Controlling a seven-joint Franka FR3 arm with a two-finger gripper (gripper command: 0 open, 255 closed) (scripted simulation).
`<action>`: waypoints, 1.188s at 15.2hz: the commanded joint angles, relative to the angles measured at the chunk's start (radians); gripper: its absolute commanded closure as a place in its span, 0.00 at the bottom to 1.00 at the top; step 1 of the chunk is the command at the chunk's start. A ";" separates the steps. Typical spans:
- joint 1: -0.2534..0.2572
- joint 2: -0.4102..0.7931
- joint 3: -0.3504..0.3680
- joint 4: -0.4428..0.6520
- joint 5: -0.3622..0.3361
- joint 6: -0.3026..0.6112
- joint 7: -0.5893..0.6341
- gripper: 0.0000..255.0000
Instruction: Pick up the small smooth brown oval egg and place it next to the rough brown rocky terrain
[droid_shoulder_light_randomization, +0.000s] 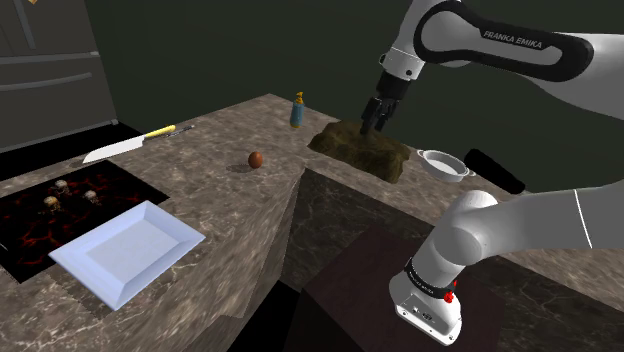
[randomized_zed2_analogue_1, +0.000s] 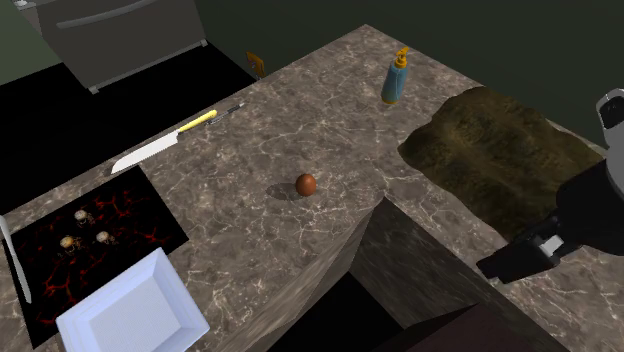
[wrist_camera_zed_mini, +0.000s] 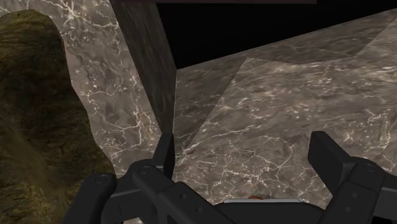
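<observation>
The small brown egg (droid_shoulder_light_randomization: 256, 159) (randomized_zed2_analogue_1: 306, 184) lies on the marble counter (droid_shoulder_light_randomization: 210, 175), out in the open near the counter's inner corner. The rough brown rocky terrain (droid_shoulder_light_randomization: 360, 148) (randomized_zed2_analogue_1: 500, 150) (wrist_camera_zed_mini: 32, 127) sits further along the counter toward the shoulder view's right. My gripper (droid_shoulder_light_randomization: 372, 122) (randomized_zed2_analogue_1: 500, 266) (wrist_camera_zed_mini: 247, 156) hovers over the terrain's near side, well away from the egg. Its fingers (wrist_camera_zed_mini: 165, 153) stand apart with only bare counter between them, so it is open and holds nothing.
A blue bottle with a yellow top (droid_shoulder_light_randomization: 297, 110) (randomized_zed2_analogue_1: 396, 78) stands just to the left of the terrain. A yellow-handled knife (droid_shoulder_light_randomization: 130, 145) (randomized_zed2_analogue_1: 165, 140), a dark lava-patterned mat (droid_shoulder_light_randomization: 60, 210) and a white tray (droid_shoulder_light_randomization: 128, 250) lie toward the shoulder view's left. A white pot (droid_shoulder_light_randomization: 445, 164) sits beyond the terrain.
</observation>
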 joint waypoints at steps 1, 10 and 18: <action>0.000 0.000 0.000 0.000 0.000 0.000 0.000 0.00; 0.021 0.346 0.070 0.121 0.048 0.181 0.115 0.00; 0.033 0.672 0.111 0.318 0.058 0.271 0.211 0.00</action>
